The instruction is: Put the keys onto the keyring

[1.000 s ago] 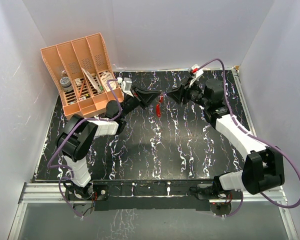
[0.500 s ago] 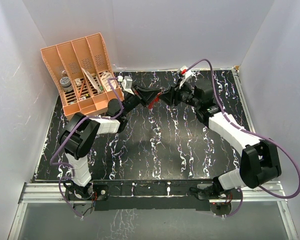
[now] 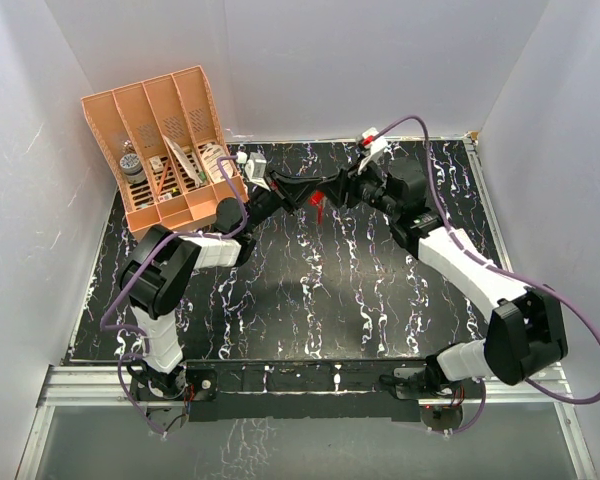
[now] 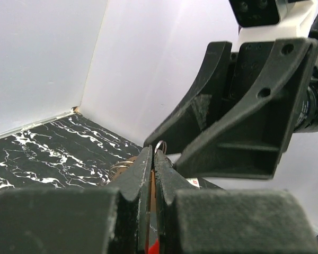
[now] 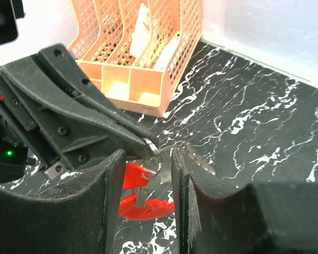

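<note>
In the top view my left gripper (image 3: 308, 191) and right gripper (image 3: 338, 191) meet tip to tip over the back of the table, and the red keyring (image 3: 323, 205) hangs between them. My left gripper (image 4: 152, 153) is shut on the keyring, and a small metal ring (image 4: 160, 146) sticks out past its tips. In the right wrist view my right gripper (image 5: 147, 155) is open. Its jaws stand either side of that metal ring (image 5: 153, 161) without touching it. The red-headed key (image 5: 132, 175) hangs just below, above the keyring's red curved rim (image 5: 148, 207). The white side is hidden.
An orange slotted organizer (image 3: 165, 150) with several items stands at the back left, close behind the left arm; it also shows in the right wrist view (image 5: 138, 42). The black marbled table (image 3: 310, 290) is walled in white on three sides.
My right gripper has moved left until its open jaws bracket the left gripper's tips. The red keyring still hangs between the two grippers. The left arm barely moved.
</note>
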Available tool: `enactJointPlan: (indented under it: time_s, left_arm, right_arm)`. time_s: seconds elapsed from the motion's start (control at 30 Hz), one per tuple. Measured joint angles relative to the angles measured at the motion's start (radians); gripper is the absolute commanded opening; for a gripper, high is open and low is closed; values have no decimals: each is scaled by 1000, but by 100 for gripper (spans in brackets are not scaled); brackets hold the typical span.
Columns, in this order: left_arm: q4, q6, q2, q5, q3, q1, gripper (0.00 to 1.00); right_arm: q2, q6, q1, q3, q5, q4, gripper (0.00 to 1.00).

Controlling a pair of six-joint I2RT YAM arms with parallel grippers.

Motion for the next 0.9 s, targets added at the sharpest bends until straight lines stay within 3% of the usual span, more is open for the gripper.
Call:
enactJointPlan:
  time_s: [0.27, 0.9]
  left_arm:
    - [0, 11, -12, 11, 0, -7, 0]
    - [0, 14, -20, 23, 0, -7, 0]
  right_arm:
    - [-90, 15, -43, -5, 75, 9, 42]
    - [-31, 14, -47, 10, 106, -31, 42]
